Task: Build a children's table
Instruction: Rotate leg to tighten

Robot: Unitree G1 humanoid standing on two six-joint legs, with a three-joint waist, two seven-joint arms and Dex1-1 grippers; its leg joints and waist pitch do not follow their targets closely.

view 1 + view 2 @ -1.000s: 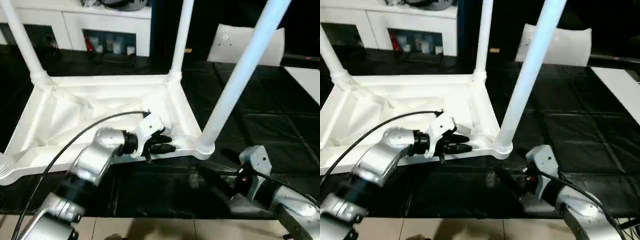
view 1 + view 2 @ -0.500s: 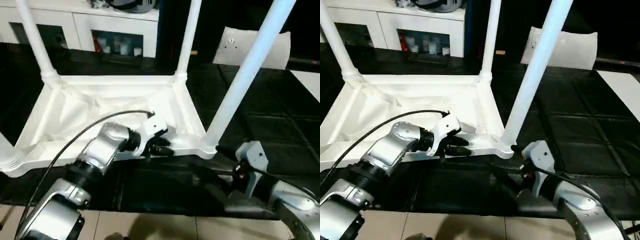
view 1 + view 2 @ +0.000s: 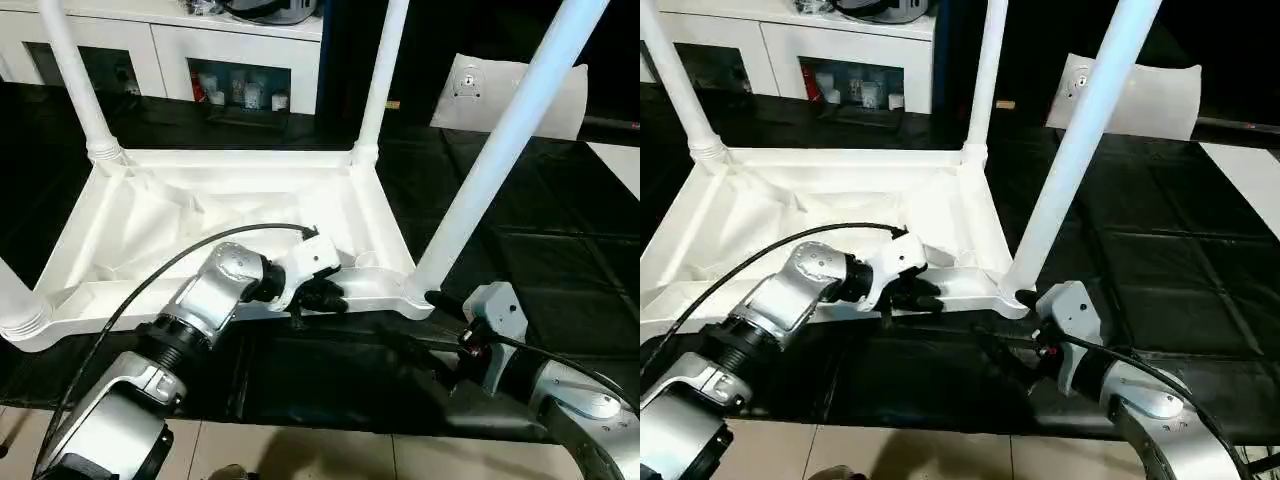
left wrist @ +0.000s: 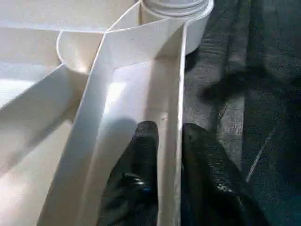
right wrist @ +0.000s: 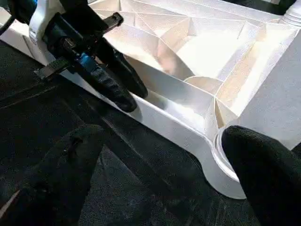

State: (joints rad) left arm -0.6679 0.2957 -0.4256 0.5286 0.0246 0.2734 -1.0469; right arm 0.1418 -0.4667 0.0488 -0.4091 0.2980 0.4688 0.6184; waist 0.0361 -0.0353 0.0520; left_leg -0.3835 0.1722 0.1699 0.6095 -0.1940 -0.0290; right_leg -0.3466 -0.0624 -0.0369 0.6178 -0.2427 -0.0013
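Left gripper (image 4: 169, 141): fingers were closed narrowly astride the tabletop's (image 3: 150, 215) near rim wall, lower centre of the head view. Right gripper (image 5: 160, 183): held wide and empty, nearest the near-right leg (image 3: 500, 140), which rose toward upper right from its corner socket (image 3: 415, 298). The tabletop lay inverted, long axis left-right.
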